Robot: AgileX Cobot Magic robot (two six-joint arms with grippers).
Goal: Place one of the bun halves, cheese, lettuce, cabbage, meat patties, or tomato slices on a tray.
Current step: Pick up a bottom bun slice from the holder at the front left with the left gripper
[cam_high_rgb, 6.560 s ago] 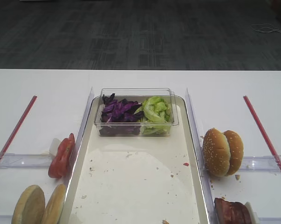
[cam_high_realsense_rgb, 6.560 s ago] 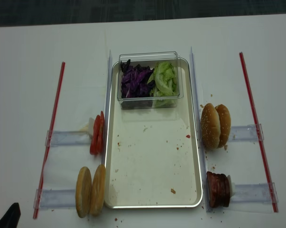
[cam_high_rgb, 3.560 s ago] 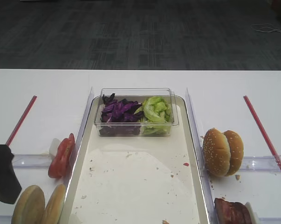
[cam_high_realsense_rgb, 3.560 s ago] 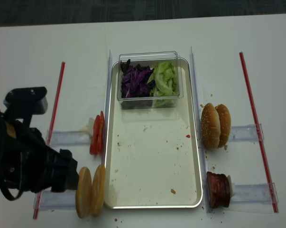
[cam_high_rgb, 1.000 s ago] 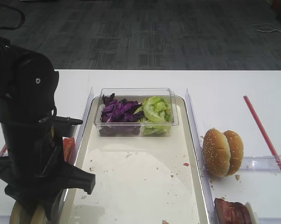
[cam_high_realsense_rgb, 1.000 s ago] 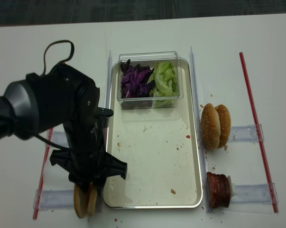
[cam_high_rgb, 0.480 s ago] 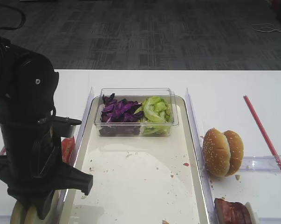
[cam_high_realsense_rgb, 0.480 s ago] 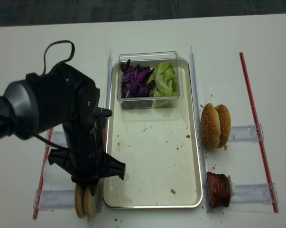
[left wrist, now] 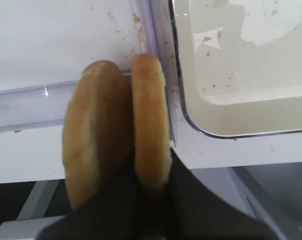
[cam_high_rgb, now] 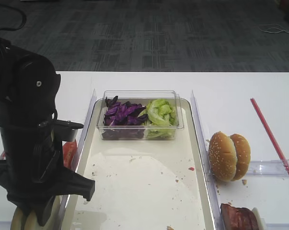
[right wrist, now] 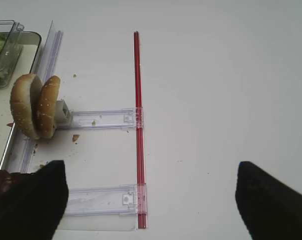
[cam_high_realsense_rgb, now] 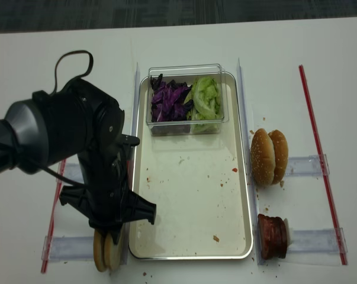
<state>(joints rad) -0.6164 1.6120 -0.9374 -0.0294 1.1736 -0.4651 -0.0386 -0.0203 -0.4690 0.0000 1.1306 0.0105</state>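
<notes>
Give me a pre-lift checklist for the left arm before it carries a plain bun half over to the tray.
1. Left gripper shut on a bun half: ok. In the left wrist view its fingers pinch the bun half nearest the tray.
2. Only one half gripped: cannot tell. The second plain half is pressed against the gripped one and may lift with it.
3. Landing space on the tray: ok. The floor in front of the clear tub is bare apart from crumbs.
4. Rail and tray rim to clear: not ok yet. The bun sits low beside the clear rail.
5. Right gripper out of the way: ok. It is open over the table's right side.
</notes>
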